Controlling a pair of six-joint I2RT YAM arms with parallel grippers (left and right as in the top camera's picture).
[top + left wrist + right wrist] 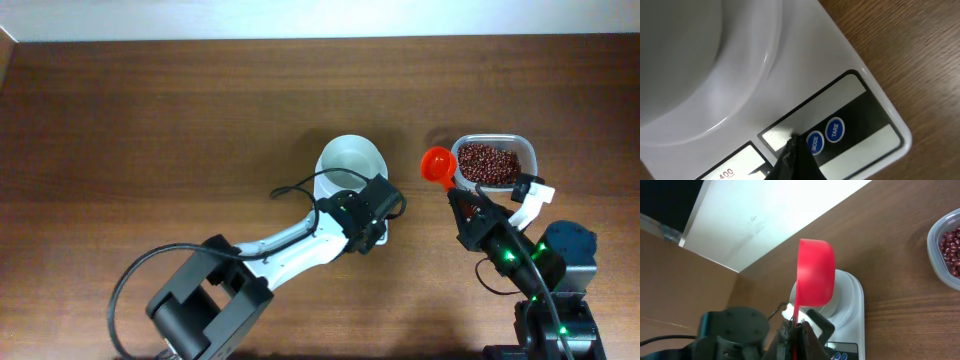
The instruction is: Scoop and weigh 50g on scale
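No beans (488, 162) weighed yet: scale (840, 65) bowl (350, 160) empty; my left jaws clenched at its buttons (835, 129), right jaws grasping the scoop (437, 163).

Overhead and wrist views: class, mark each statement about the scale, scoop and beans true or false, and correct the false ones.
1. The left claw is shut, its tip beside the MODE button of the scale. True.
2. The bowl holds the beans. False: the bowl looks empty; the beans sit in the tub.
3. The right claw is shut on the handle of the scoop. True.
4. The scoop rests inside the tub. False: it is held up between bowl and tub.
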